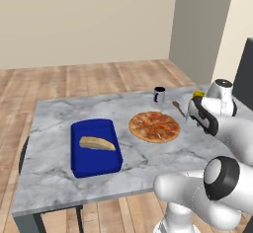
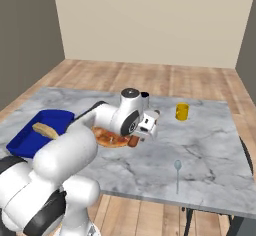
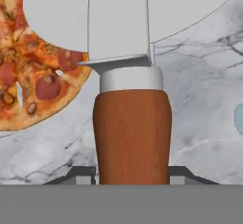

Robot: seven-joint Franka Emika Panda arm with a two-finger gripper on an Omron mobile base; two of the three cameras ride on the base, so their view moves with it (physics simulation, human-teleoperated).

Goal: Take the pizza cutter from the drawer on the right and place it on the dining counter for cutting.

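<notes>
Reddish-brown and close to the lens, the cutter [image 3: 132,133] sits clamped by its handle in the tool [image 3: 130,173], its pale wheel hanging over the marble worktop [image 3: 199,90] beside the pizza [image 3: 33,71]. From the right base, the tool [image 2: 141,132] hovers low just past the pizza [image 2: 107,139]. Slim, stiff and probably light, the cutter is best held mid-handle, as here; its smooth handle could slip, and the wheel edge is best left untouched.
</notes>
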